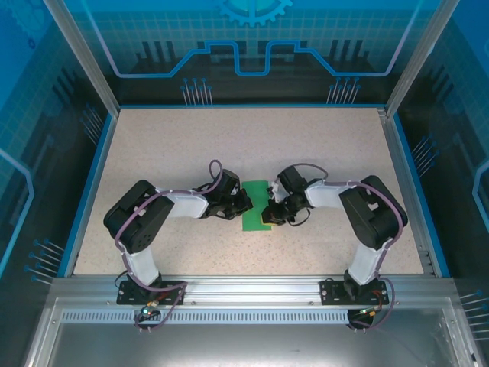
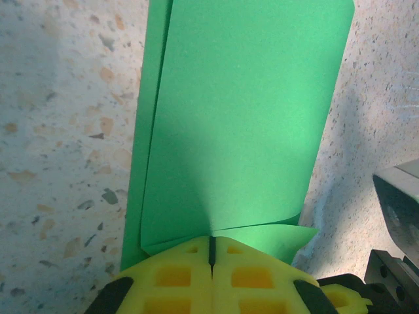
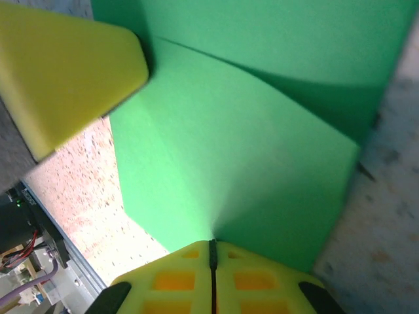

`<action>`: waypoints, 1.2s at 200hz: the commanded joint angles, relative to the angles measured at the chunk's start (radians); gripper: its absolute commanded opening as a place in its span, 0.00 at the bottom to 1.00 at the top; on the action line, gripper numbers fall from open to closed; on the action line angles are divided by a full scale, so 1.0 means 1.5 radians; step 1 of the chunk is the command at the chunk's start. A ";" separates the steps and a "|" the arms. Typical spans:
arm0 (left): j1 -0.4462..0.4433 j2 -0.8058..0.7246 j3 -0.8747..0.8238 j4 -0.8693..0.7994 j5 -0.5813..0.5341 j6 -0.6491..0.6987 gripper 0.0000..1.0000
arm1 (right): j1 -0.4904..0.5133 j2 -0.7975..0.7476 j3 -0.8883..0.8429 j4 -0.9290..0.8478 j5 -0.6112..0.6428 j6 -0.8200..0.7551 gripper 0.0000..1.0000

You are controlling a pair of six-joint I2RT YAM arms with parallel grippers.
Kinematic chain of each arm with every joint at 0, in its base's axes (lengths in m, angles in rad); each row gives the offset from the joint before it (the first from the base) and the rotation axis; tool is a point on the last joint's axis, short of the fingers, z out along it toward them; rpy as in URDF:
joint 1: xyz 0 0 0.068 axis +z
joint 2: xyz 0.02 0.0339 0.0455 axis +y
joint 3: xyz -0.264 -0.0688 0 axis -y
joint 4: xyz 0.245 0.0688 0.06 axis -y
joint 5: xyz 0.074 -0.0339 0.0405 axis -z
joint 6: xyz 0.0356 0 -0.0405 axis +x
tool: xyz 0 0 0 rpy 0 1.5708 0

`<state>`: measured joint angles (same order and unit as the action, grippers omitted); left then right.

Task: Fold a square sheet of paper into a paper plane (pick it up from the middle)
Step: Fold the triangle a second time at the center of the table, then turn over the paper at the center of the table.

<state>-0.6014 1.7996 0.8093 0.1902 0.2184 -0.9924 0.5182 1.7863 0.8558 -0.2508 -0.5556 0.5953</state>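
Square sheet of paper (image 1: 254, 206) lies at the centre of the table (image 1: 191, 153), already doubled over: the left wrist view shows 1 layer lapped over another, edges not quite matched. The left gripper (image 2: 211, 242) has its yellow pads pressed together on the sheet's 9 o'clock edge, and the right gripper (image 3: 212, 243) has its own closed near the 5 o'clock corner. I judge this an early fold, with nose and wings still to make.

Smooth matt green paper (image 2: 242, 118); speckled, perhaps laminate, faintly rough table (image 2: 59, 131)
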 commanded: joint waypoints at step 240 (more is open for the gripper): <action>0.000 -0.024 0.006 -0.025 0.016 0.018 0.05 | -0.057 0.020 0.037 0.012 -0.018 0.020 0.26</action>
<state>-0.6014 1.7969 0.8108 0.1864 0.2333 -0.9878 0.4145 1.7939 0.8921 -0.2413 -0.5583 0.6136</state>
